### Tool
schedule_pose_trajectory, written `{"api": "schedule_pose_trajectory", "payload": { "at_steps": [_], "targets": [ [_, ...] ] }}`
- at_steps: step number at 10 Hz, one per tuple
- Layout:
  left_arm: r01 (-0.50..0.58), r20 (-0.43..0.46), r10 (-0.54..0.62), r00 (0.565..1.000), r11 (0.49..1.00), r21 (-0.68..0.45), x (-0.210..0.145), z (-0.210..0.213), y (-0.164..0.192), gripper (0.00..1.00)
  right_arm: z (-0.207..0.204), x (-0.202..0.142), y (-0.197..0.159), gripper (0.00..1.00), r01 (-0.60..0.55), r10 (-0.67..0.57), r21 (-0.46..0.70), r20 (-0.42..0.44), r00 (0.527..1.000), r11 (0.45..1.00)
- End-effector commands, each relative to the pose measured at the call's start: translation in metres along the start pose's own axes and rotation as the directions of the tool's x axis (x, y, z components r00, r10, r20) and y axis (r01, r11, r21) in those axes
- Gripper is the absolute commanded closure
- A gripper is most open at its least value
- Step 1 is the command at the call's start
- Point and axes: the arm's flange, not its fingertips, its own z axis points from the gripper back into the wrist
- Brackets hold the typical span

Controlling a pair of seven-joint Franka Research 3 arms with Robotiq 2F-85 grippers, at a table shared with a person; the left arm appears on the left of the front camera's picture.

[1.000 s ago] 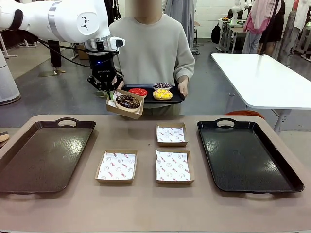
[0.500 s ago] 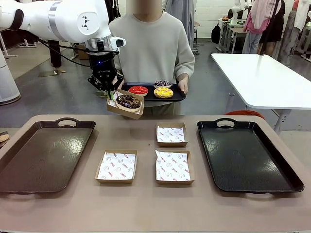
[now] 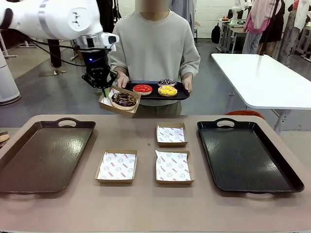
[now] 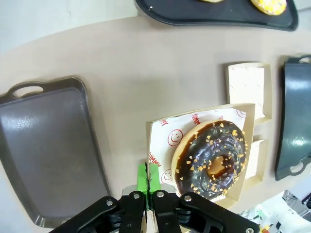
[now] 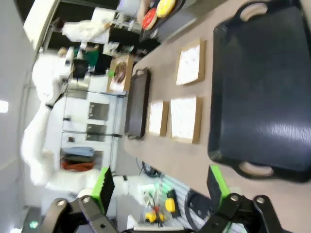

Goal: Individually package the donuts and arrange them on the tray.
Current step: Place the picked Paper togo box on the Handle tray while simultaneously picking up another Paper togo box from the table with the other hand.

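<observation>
Now a boxed chocolate donut [image 3: 124, 99] is held up by the left gripper [image 3: 104, 90]
Its jaws are pinched shut on the rim of the box [image 3: 115, 110], which is tilted just left of the serving tray [image 3: 183, 95] carried by the person; the red donut [image 3: 142, 89], yellow donut [image 3: 167, 91] and purple donut [image 3: 166, 82] are laid on that tray. The right gripper [image 5: 160, 187] is spread wide with nothing in it, well apart from that tray

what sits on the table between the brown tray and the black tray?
Three empty paper-lined cardboard boxes, seen in the front view.
</observation>
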Motion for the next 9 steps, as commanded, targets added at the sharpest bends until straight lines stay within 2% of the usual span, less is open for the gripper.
{"api": "schedule_pose_trajectory", "payload": {
  "at_steps": [1, 3, 5, 7, 9],
  "targets": [
    [0.014, 0.011, -0.014, 1.0, 0.996, -0.082, -0.029, 0.003, 0.04, 0.99, -0.032, 0.048, 0.036, 0.0, 0.089, -0.09, -0.122, -0.004, 0.996, 0.988],
    [0.027, 0.003, -0.027, 1.0, 0.994, -0.102, -0.05, 0.0, 0.067, 0.99, -0.086, 0.088, 0.076, 0.0, 0.107, -0.107, -0.305, 0.016, 0.994, 0.946],
    [0.015, -0.004, -0.015, 1.0, 0.993, -0.12, -0.073, -0.009, 0.087, 0.99, -0.148, 0.116, 0.1, 0.0, 0.076, -0.088, -0.46, -0.004, 0.996, 0.885],
    [-0.011, -0.005, 0.01, 1.0, 0.992, -0.129, -0.097, -0.017, 0.11, 0.99, -0.212, 0.128, 0.111, 0.0, 0.043, -0.09, -0.557, -0.056, 0.994, 0.829],
    [-0.039, -0.017, 0.038, 0.999, 0.994, -0.103, -0.107, -0.028, 0.132, 0.99, -0.269, 0.121, 0.11, 0.0, -0.017, -0.089, -0.623, -0.139, 0.986, 0.782]
  ]
}}
